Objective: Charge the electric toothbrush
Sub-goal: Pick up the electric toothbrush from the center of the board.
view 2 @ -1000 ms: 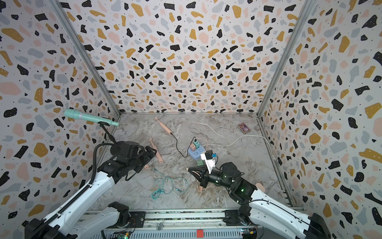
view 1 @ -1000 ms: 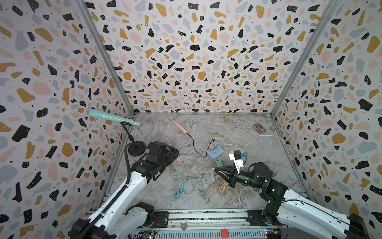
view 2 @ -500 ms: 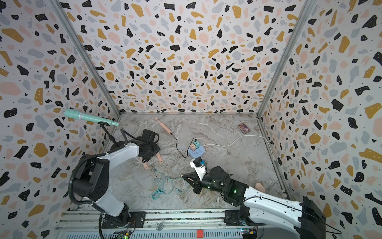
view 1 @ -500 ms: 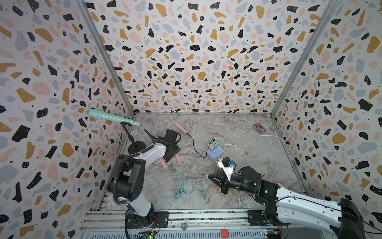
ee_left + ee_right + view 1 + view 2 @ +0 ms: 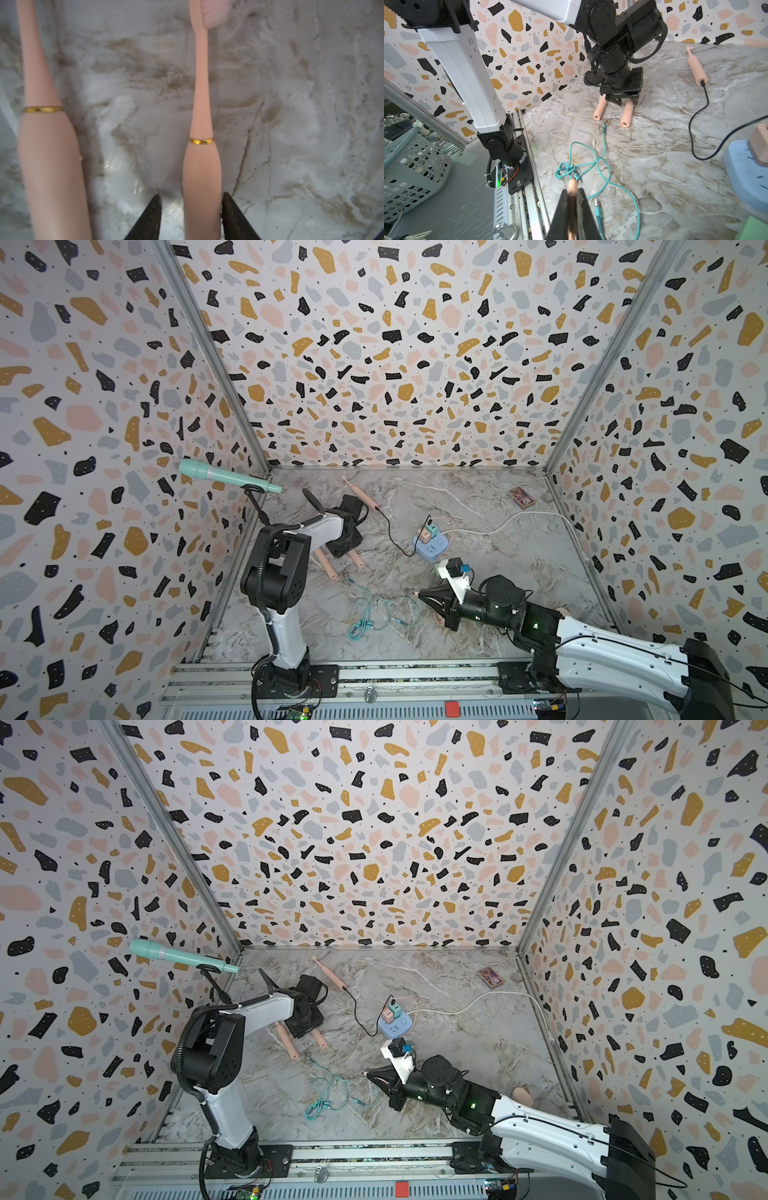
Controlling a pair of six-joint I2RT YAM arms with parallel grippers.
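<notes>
Two pink electric toothbrushes lie side by side at the left of the marble floor. My left gripper [image 5: 345, 544] stands over them, open. One toothbrush handle [image 5: 201, 176] runs between its fingers: one finger touches it, the other is a little off. The second toothbrush [image 5: 47, 155] lies beside, outside the jaws; both show in the right wrist view [image 5: 626, 116] [image 5: 600, 110]. My right gripper [image 5: 572, 193] hovers low at the front middle [image 5: 424, 595], shut on the thin pink end of a charging cable. A third pink toothbrush [image 5: 360, 493] lies farther back with a black cable [image 5: 390, 526] plugged into it.
A blue power strip [image 5: 430, 547] with a pink and a green adapter sits mid-floor, with a white cord [image 5: 519, 518] running right. A tangled teal cable [image 5: 374, 614] lies between the arms. A teal microphone [image 5: 220, 475] on a stand is at the left wall. A small card box [image 5: 521, 497] lies back right.
My left arm folded up and brought its gripper down over the two toothbrushes, its jaws narrowing round one handle. My right gripper slid a little left and lower, still holding the pink cable end.
</notes>
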